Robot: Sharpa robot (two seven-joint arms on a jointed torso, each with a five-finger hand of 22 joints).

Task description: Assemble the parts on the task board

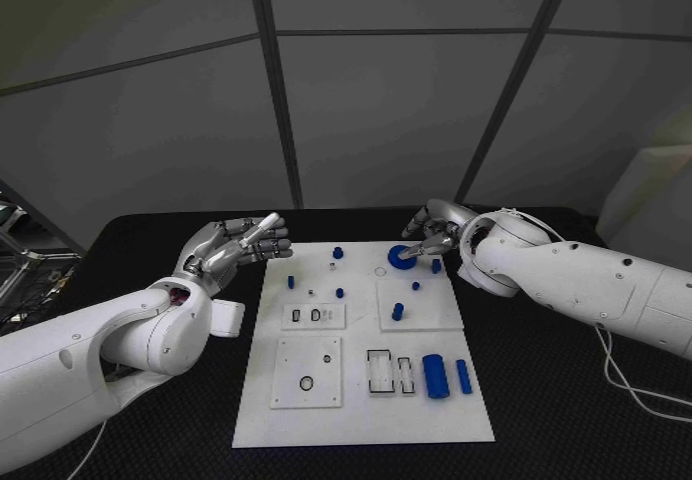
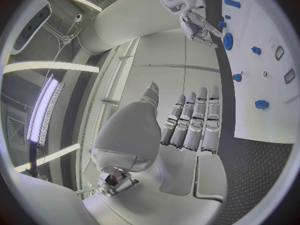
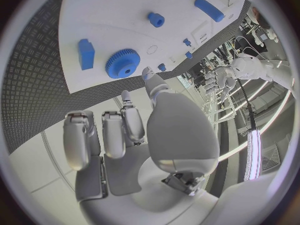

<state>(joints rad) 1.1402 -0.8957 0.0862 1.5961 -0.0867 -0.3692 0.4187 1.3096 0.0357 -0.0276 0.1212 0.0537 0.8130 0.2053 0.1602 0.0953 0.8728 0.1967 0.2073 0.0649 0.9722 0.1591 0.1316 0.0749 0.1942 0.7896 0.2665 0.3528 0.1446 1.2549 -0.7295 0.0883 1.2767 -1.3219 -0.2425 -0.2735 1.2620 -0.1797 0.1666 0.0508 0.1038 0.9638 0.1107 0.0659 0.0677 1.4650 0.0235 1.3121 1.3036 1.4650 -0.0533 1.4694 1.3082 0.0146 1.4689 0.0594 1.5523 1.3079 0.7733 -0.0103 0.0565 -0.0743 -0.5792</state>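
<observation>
Black desk (image 1: 159, 225), white task board (image 1: 361, 420). Blue gear (image 1: 401, 257): rigid, light, toothed; grip by rim. Right hand (image 1: 433, 232) over gear, fingers apart, empty; left hand (image 1: 238, 245) open, empty.

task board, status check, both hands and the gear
Left hand open, off the board's edge. Right hand open, hovering by the gear, not touching. Gear flat on the task board. Nothing in the way.

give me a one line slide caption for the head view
Right hand hovers at the blue gear on the white task board while the left hand waits open beside it.
</observation>
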